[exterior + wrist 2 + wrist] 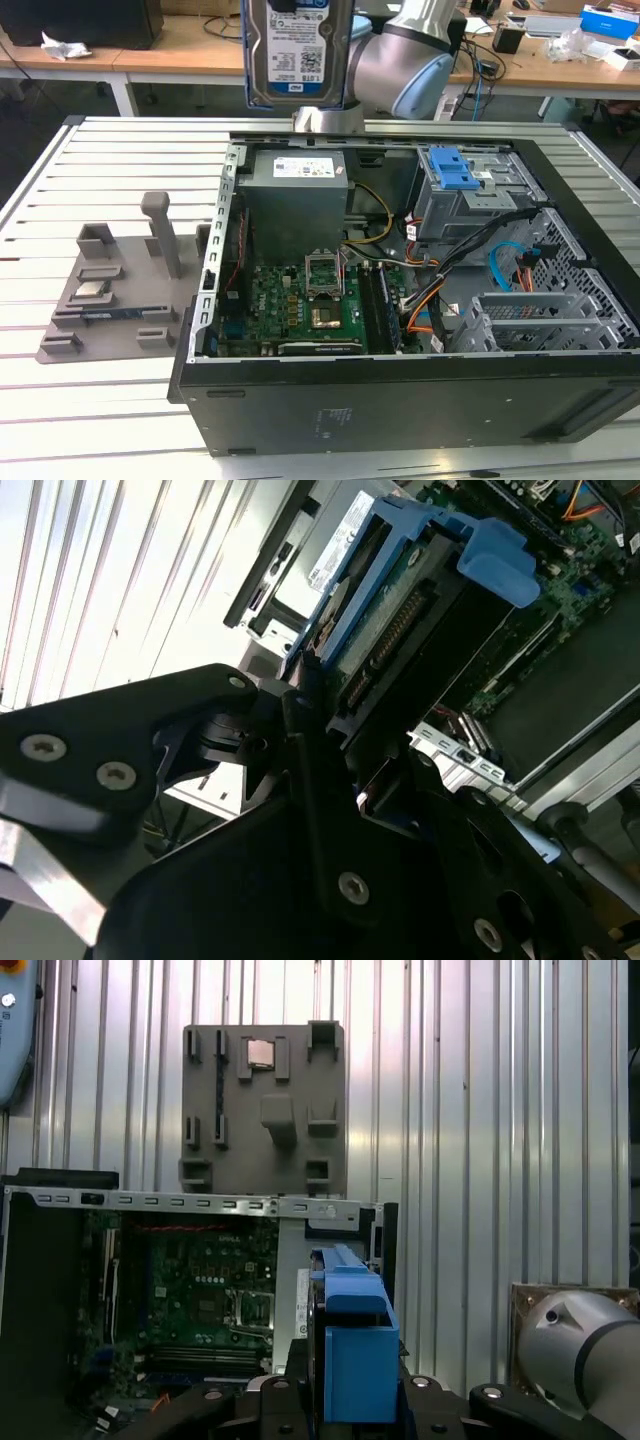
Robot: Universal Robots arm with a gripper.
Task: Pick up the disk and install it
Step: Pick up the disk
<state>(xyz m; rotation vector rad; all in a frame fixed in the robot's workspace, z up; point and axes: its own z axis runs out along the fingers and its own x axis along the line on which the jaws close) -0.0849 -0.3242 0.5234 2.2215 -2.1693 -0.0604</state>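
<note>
The disk (pixel 298 50) is held upright in the air above the far side of the open computer case (pixel 400 400), clear of it, with its labelled face turned toward the exterior view. It is clamped by the gripper (pixel 350 730), whose black fingers (pixel 310 770) are closed against the blue rails (pixel 495 560) that frame the disk. In the first wrist view one blue rail is seen end-on between the fingers, over the case's edge. The arm (pixel 400 60) is seen behind the disk, beyond the far wall of the case.

Inside the case, a grey power supply (pixel 297 190) with a white sticker is seated against the far wall, below the held disk as far as can be told. A green motherboard (pixel 300 305) is laid on the case floor in front of the power supply, and a processor socket (pixel 325 270) is seen near the board's middle. A drive cage (pixel 465 200) with a blue latch (pixel 455 165) is set in the far corner of the case, on the exterior view's right. Orange, blue and black cables (pixel 500 260) are run across the case floor beside the cage.

Outside the case, on the exterior view's left, a grey holder (pixel 125 280) is laid on the slatted table (pixel 100 160), just beside the case wall. A small silver chip (pixel 92 292) is seated in the holder.
</note>
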